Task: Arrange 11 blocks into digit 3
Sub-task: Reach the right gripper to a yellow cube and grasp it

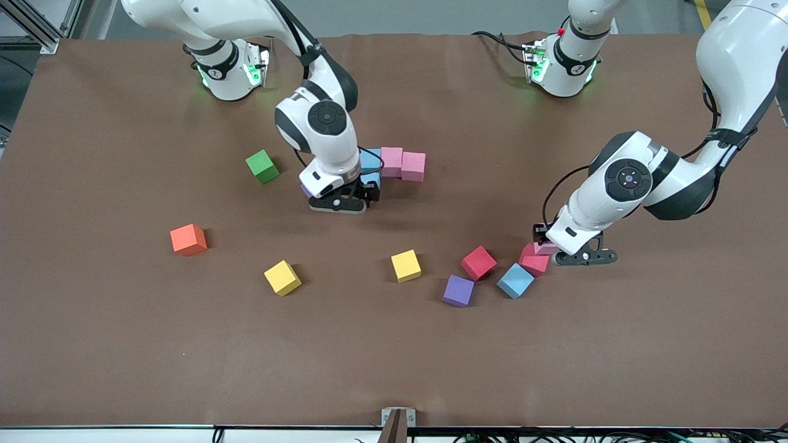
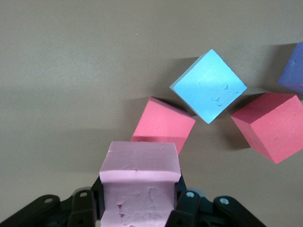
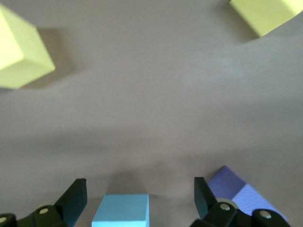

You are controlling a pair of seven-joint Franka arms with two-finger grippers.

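Observation:
My left gripper (image 1: 549, 245) (image 2: 140, 202) is shut on a pink block (image 1: 544, 248) (image 2: 142, 163), held just over a coral-red block (image 1: 534, 263) (image 2: 162, 125). Beside that lie a light blue block (image 1: 515, 280) (image 2: 209, 86), a red block (image 1: 478, 263) (image 2: 269, 125) and a purple block (image 1: 458, 290) (image 2: 293, 71). My right gripper (image 1: 363, 194) (image 3: 139, 189) is open above a light blue block (image 1: 371, 179) (image 3: 121, 210) at the table's middle, next to another light blue block (image 1: 369, 159) and two pink blocks (image 1: 391, 161) (image 1: 413, 166) in a row. A purple block (image 3: 236, 191) sits below its finger.
Two yellow blocks (image 1: 406, 266) (image 1: 282, 277) lie nearer the front camera. An orange cube (image 1: 188, 239) and a green cube (image 1: 262, 166) sit toward the right arm's end of the table. The brown table (image 1: 123, 344) is wide.

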